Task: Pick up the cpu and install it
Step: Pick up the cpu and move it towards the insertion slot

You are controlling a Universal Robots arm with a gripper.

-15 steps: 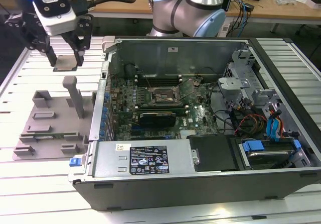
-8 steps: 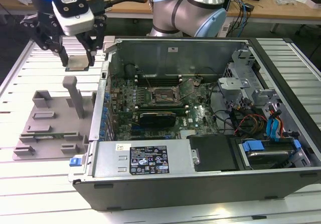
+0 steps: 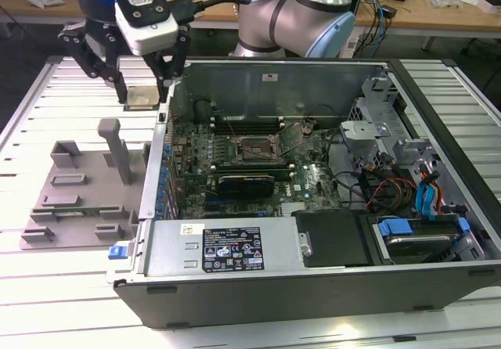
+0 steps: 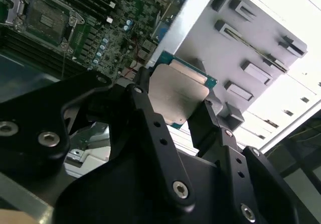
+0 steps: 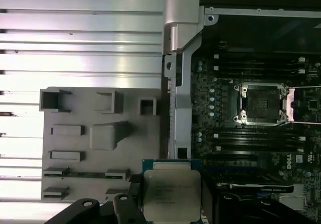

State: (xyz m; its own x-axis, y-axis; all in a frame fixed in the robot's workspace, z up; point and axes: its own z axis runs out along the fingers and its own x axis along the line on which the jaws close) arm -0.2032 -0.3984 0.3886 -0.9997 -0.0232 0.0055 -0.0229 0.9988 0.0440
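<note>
Clamped in the gripper (image 3: 143,95): the cpu (image 3: 142,100), pinched at two opposite edges between black fingers (image 4: 142,91) and held up in the air. In both wrist views, the cpu (image 4: 178,96) (image 5: 171,194) with its shiny metal top turned toward the cameras and a thin green edge peeking out around it. Hanging over the slatted table (image 3: 47,106), just outside the open computer case (image 3: 274,87), by the far end of the case's side wall on the exterior view's left. Touching nothing but the fingers.

Below and further to the exterior view's left, flat on the table, the grey fixture plate (image 3: 78,208) with its upright blocks, apart from the cpu.

Inside the case, on the green motherboard (image 3: 313,181), the socket frame (image 3: 257,149), well apart from the cpu. Cover plate seemingly swung up and open, though hard to say for sure from this angle.
</note>
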